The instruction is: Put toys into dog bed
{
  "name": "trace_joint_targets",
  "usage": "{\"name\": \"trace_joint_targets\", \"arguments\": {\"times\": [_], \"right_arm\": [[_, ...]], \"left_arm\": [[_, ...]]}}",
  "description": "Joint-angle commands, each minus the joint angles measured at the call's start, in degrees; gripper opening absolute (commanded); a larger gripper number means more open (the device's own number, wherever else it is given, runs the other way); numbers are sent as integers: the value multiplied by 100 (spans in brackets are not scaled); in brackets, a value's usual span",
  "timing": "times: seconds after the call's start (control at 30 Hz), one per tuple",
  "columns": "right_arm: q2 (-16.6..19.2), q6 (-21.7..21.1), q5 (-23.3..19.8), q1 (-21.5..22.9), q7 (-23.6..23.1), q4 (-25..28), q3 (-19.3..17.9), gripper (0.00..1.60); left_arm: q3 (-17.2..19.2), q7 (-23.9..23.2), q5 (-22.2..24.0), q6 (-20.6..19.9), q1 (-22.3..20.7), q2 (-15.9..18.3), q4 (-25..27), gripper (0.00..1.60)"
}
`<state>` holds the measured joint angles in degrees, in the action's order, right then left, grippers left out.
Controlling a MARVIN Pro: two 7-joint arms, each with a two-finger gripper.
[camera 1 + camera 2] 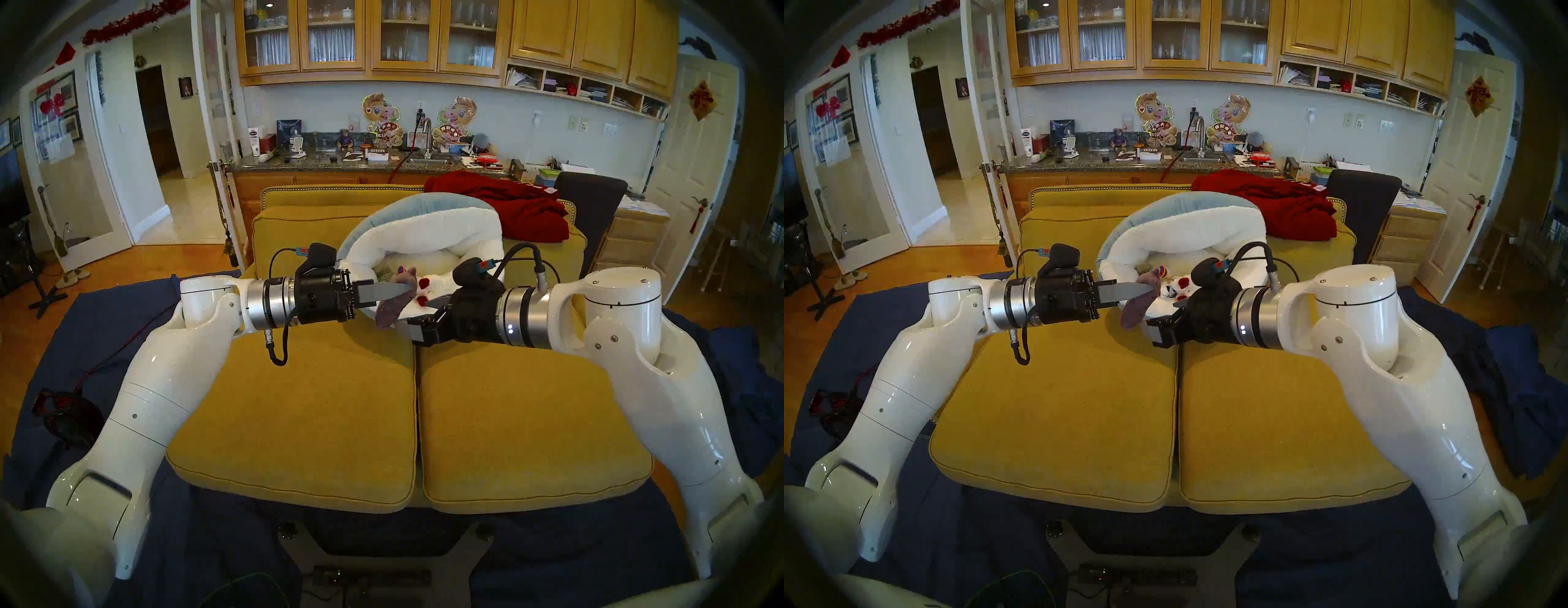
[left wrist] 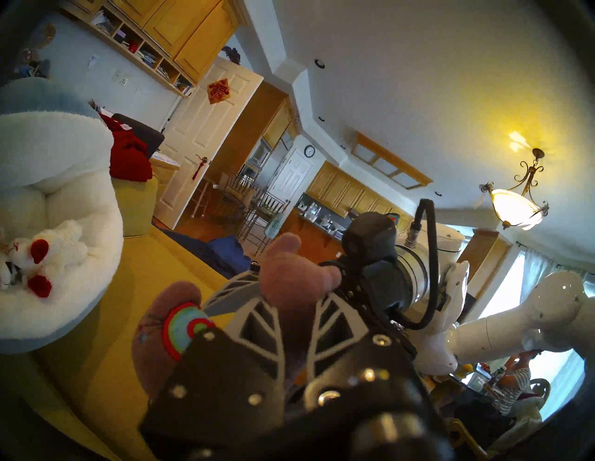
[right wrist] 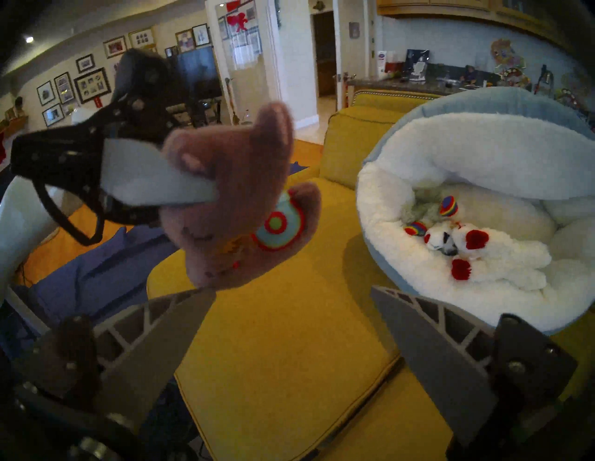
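Observation:
A purple-grey plush toy (image 1: 392,308) with a red-and-teal ring patch hangs above the sofa, just in front of the dog bed, with my left gripper (image 1: 406,289) shut on it. The right wrist view shows the same plush toy (image 3: 238,206) pinched between grey fingers. The dog bed (image 1: 403,204) is pale blue outside and white fleece inside, tipped up at the sofa's back. Inside it lie a white lamb with red feet (image 3: 502,257) and a pale plush with rainbow trim (image 3: 448,206). My right gripper (image 3: 293,289) stands open and holds nothing, beside the bed's front rim.
Two mustard-yellow seat cushions (image 1: 297,403) fill the foreground. A dark-red blanket (image 1: 509,208) is draped over the sofa back to the right of the bed, with a dark chair (image 1: 589,199) behind. Navy cloth (image 1: 127,322) covers the floor around the sofa.

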<state>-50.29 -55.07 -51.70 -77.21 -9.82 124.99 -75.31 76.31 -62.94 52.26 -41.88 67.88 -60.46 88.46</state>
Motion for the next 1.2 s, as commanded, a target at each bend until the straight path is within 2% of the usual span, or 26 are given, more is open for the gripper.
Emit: {"name": "trace_joint_targets", "arguments": {"times": [0.0, 0.27, 0.77, 1.17], "right_arm": [[-177, 7, -188, 136, 181, 59, -176, 160], [-138, 7, -370, 123, 283, 82, -244, 160], [24, 7, -724, 94, 360, 101, -281, 160], [142, 7, -904, 65, 388, 126, -262, 160]], "left_arm": [[86, -324, 228, 112, -113, -111, 38, 0], [-40, -402, 130, 268, -198, -159, -196, 0], [-309, -701, -292, 814, -508, -105, -801, 0], [-335, -749, -433, 881, -793, -302, -1262, 0]]}}
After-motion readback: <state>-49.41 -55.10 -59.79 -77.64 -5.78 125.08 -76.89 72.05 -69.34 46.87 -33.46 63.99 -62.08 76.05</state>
